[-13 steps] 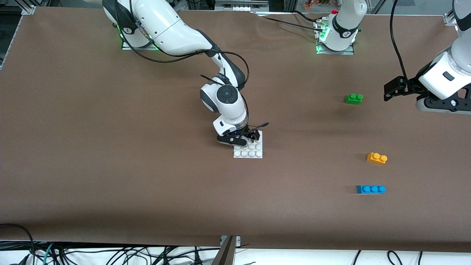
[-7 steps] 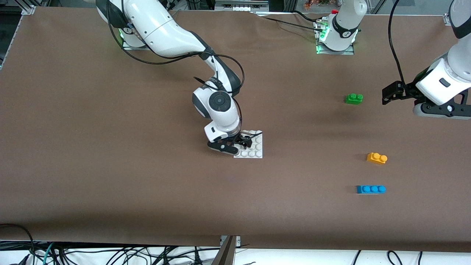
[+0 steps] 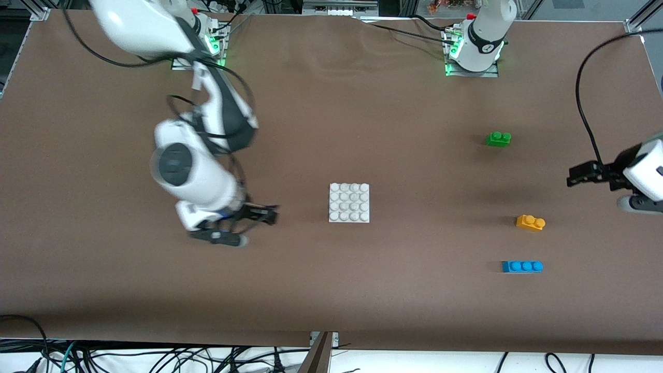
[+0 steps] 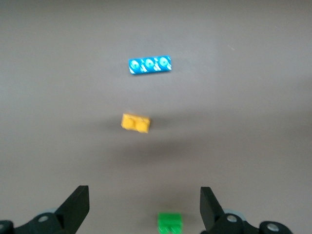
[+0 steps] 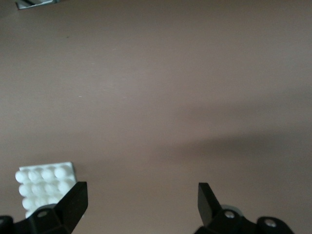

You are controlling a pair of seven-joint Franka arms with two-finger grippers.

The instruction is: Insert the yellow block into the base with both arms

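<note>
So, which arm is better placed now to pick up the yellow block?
Left. The left gripper hangs open near the yellow block, which shows in its wrist view. The right gripper, also open, is over bare table past the base.

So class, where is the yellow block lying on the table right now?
The yellow block lies on the table toward the left arm's end, between the green brick and the blue brick, which lies nearer the front camera, and apart from the base.
</note>
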